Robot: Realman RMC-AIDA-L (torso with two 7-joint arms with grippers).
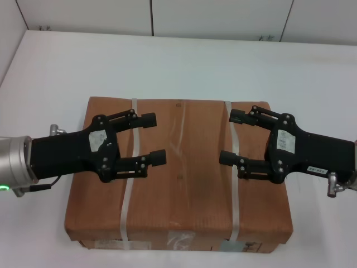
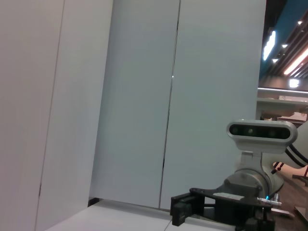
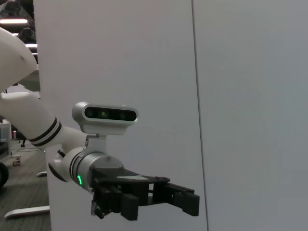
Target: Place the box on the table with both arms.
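The brown cardboard box (image 1: pixel 184 184) lies flat at the near part of the white table (image 1: pixel 178 61). It has two white straps (image 1: pixel 235 195), clear tape down the middle and labels (image 1: pixel 178 241) on its near side. My left gripper (image 1: pixel 153 138) hangs open over the box's left half, fingers pointing right. My right gripper (image 1: pixel 230 137) hangs open over the right half, fingers pointing left. Both are empty and face each other with a gap between them. The right gripper also shows in the left wrist view (image 2: pixel 180 211), and the left gripper in the right wrist view (image 3: pixel 163 202).
White wall panels (image 1: pixel 223 17) stand behind the table's far edge. Bare tabletop lies beyond the box and on both sides of it. The wrist views show wall panels (image 2: pixel 134 96), the opposite arm and some of the room beyond.
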